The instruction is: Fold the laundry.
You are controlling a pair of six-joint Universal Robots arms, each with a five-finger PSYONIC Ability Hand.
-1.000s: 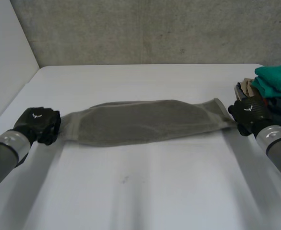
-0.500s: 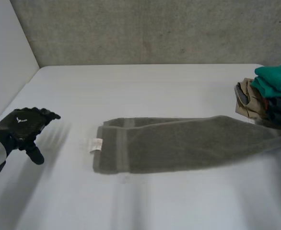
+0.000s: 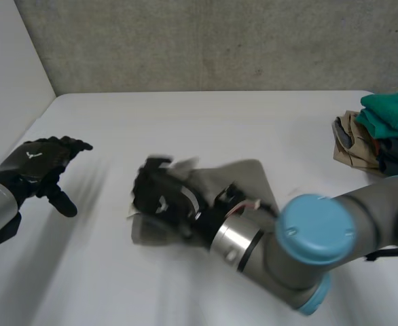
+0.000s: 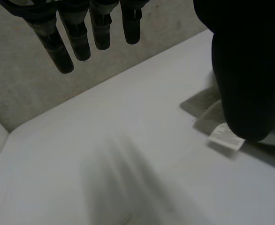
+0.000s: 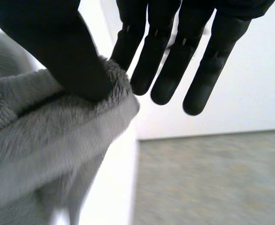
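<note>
Grey terry lies near the middle of the white table (image 3: 206, 122): the grey towel (image 3: 248, 178) is being folded over on itself there, with 1 edge held in the right hand (image 3: 159, 197). That arm reaches across the tabletop from the right side, its light-blue cap (image 3: 314, 231) nearest us. In the right wrist view we see the thumb (image 5: 57, 51) pressing a folded edge of the towel against the nearest of the straight fingers (image 5: 127, 42), so the hand pinches the cloth. The other fingers stick out past it, touching nothing.

The left hand (image 3: 39, 165) hovers over the table's left part, well apart from the towel, fingers spread and holding nothing. In its wrist view we see an end of the towel beyond the hand, with 1 white label (image 4: 226, 137) sticking out from its edge.

At the table's far right edge sits a pile of laundry, with a teal cloth (image 3: 392, 112) on top and a tan garment (image 3: 352, 144) beside and below it. The tabletop is smooth, matt white. Behind it we see a rough concrete wall (image 3: 206, 47), and along the left side a plain white panel (image 3: 9, 75) meets that wall at the corner.
</note>
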